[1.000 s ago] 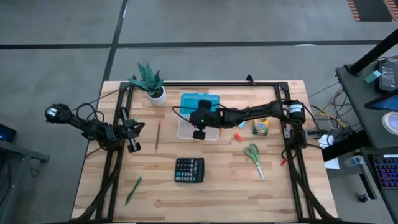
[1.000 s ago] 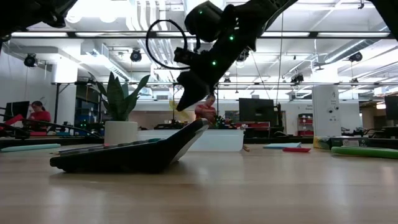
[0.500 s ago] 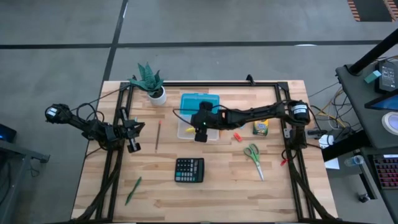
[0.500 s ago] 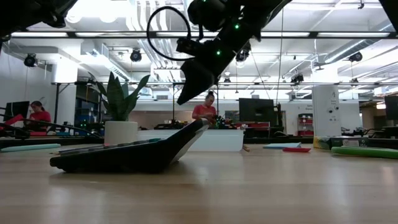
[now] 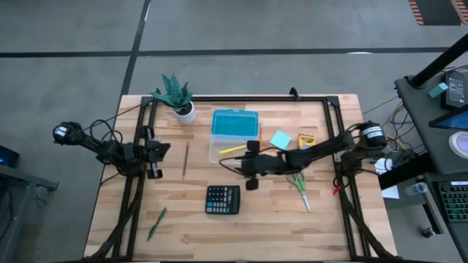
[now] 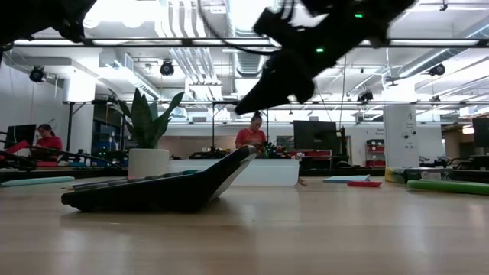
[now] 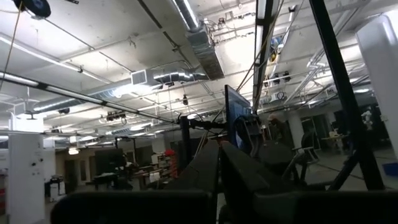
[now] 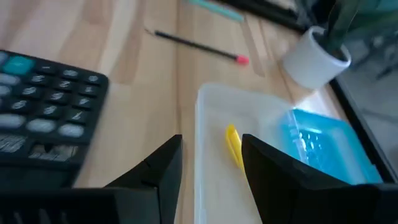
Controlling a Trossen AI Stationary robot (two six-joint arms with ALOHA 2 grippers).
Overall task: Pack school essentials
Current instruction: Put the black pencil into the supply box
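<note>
The right gripper (image 5: pixel 251 166) hangs above the table's middle, its fingers (image 8: pixel 163 167) parted with nothing between them, pointing toward the clear plastic box (image 5: pixel 232 151) that sits just beyond its tips. Inside that box lies a yellow marker (image 5: pixel 232 150), seen straight ahead between the fingers in the right wrist view, and the box's blue lid (image 5: pixel 235 123) stands open on the far side of it. Just below the gripper, on the near side, rests the black calculator (image 5: pixel 222 199), which fills the foreground of the low view. Behind the gripper, along its arm, lie the light-blue note pad (image 5: pixel 280 139) and the yellow crayon box (image 5: pixel 306 140), close beside each other, and the green-handled scissors (image 5: pixel 298 185) lie under and beside the arm, handles toward the arm and blades pointing to the table's near edge. A small red piece (image 5: pixel 333 191) sits by the frame rail past the scissors; what it is cannot be made out. Beyond the box from the gripper, a thin red-tipped pencil (image 5: pixel 186 157) lies on the wood, and past that the potted plant (image 5: pixel 178 95) stands at the far corner. A green pen (image 5: pixel 156 222) lies well off toward the near left corner. The left gripper (image 5: pixel 156 161) waits at the table's left edge beside the frame, well apart from everything, its fingers (image 7: pixel 205 168) pressed together on nothing.
</note>
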